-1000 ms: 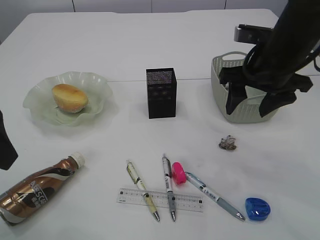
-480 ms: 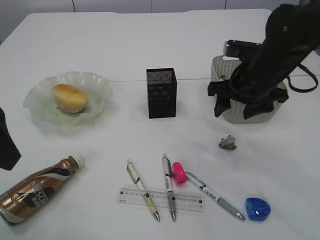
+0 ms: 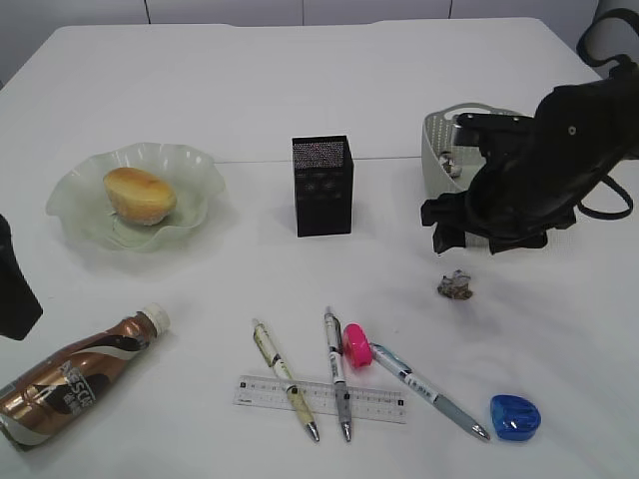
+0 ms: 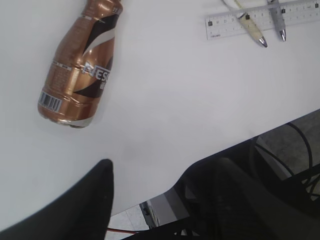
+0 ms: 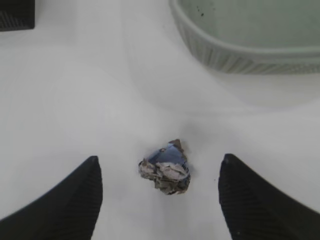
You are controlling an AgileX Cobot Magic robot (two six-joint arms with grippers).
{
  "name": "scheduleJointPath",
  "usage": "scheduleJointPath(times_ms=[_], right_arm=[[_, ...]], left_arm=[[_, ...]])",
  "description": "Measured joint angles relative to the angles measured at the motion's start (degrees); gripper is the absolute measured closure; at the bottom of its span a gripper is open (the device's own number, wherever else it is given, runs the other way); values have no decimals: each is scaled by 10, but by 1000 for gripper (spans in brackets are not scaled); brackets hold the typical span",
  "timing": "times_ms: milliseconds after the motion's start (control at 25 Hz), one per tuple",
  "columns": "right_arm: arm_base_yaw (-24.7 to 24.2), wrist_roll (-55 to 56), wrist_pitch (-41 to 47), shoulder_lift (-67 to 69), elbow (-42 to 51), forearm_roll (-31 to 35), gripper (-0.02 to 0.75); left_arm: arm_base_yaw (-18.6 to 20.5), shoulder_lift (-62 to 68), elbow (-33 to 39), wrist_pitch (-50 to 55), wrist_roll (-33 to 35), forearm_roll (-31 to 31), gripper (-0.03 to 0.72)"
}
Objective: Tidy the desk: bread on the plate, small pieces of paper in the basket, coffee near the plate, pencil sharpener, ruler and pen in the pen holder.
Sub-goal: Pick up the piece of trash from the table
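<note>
Though it lies sideways, the coffee reads "Nescafe".

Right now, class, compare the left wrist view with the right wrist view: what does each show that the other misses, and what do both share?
Only the left wrist view shows the coffee bottle lying on its side, the ruler with two pen tips across it, and the desk's edge. Only the right wrist view shows the crumpled paper between the open right pincer fingers, the basket wall and a corner of the pen holder. Both show the white desk.
</note>
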Motion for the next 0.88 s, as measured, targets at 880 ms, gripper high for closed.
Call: scheduleJointPath(times_ms=[880], right_arm=[[0, 0, -113, 41, 64, -9, 177]], left_arm=[[0, 0, 0, 0, 0, -8, 228]])
